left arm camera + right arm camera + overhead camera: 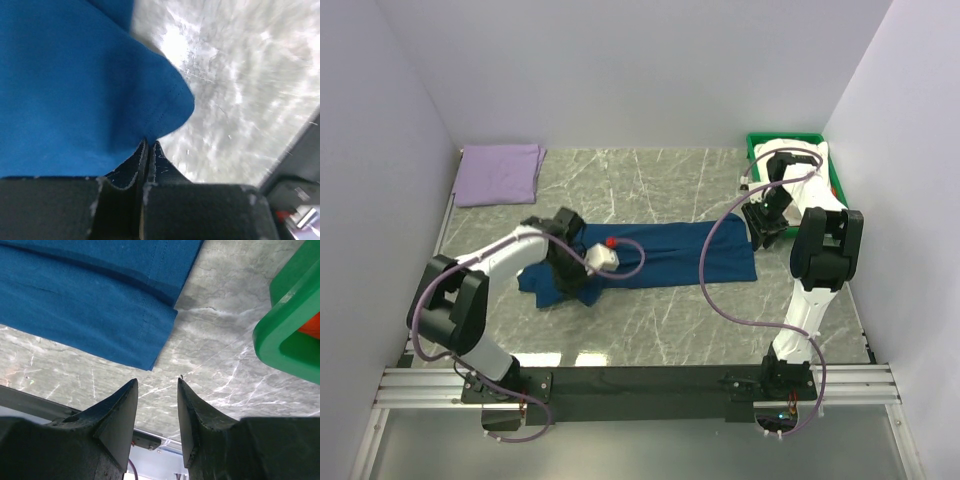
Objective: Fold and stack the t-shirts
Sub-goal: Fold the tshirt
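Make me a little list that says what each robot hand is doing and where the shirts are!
left gripper: shut, pinching an edge of the blue t-shirt
right gripper: open, holding nothing, over the table beside a corner of the blue t-shirt
blue t-shirt: spread along the middle of the table
lavender t-shirt: folded, far left corner
green bin: far right corner, white cloth inside

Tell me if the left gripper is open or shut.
Shut. The left gripper shows its fingers meeting with no gap, pinching the blue shirt at its edge.
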`<state>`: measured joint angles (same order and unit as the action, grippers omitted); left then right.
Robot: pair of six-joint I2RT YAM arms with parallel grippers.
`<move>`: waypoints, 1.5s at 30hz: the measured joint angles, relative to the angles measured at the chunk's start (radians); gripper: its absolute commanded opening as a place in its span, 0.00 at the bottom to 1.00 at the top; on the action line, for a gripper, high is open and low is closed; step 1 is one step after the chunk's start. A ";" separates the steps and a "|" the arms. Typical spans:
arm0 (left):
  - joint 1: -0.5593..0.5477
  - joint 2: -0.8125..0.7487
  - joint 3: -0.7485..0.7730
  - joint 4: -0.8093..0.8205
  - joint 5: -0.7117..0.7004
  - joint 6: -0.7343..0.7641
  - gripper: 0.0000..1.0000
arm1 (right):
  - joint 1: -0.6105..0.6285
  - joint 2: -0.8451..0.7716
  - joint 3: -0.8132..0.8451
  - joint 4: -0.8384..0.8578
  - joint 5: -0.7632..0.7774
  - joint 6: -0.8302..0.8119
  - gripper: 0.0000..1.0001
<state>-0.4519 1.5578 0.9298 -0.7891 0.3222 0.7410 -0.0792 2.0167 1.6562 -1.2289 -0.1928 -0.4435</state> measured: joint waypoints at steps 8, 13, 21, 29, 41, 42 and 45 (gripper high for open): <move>0.124 0.163 0.484 -0.156 0.044 0.031 0.01 | 0.000 0.013 0.062 -0.021 -0.015 0.000 0.44; 0.188 0.330 0.589 -0.126 0.019 0.032 0.01 | 0.000 0.044 0.089 -0.022 -0.024 0.000 0.44; 0.242 0.473 0.687 -0.089 -0.016 0.030 0.03 | 0.000 0.050 0.082 -0.021 -0.031 0.000 0.44; 0.247 0.517 0.856 -0.051 -0.013 0.033 0.46 | 0.000 0.051 0.084 -0.027 -0.058 -0.002 0.44; 0.380 0.434 0.724 -0.040 0.121 -0.115 0.64 | 0.075 0.051 0.126 -0.021 -0.152 0.000 0.44; 0.391 0.406 0.690 -0.040 0.126 -0.132 0.65 | 0.088 0.051 0.128 -0.019 -0.159 0.002 0.44; 0.391 0.360 0.644 -0.037 0.151 -0.168 0.59 | 0.119 0.051 0.129 -0.012 -0.174 0.010 0.43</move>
<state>-0.0612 1.9182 1.5734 -0.8261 0.4736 0.5728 0.0399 2.0678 1.7847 -1.2407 -0.3664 -0.4339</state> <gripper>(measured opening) 0.631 0.436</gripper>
